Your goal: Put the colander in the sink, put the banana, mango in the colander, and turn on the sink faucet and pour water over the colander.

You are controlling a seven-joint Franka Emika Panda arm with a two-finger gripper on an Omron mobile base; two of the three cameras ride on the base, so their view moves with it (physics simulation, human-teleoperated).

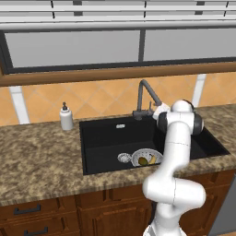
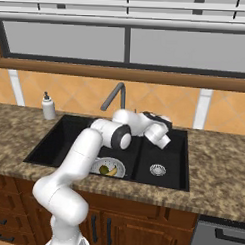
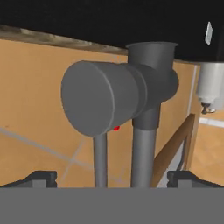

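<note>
colander (image 1: 146,157) sits in the sink (image 1: 103,138) with banana (image 1: 152,159) and mango (image 1: 143,161) inside. fingers (image 3: 41,178) spread wide, empty, facing the faucet (image 3: 118,103) base. its lever looks rigid, smooth metal: push its end, likely slippery.

A wide grey-paned window (image 1: 73,48) with a brown wooden sill (image 1: 115,73) spans the upper frame, above orange diagonal wall tiles (image 1: 101,99). Speckled brown granite counter (image 1: 37,156) tops dark-handled wooden cabinets (image 1: 110,214) below.
</note>
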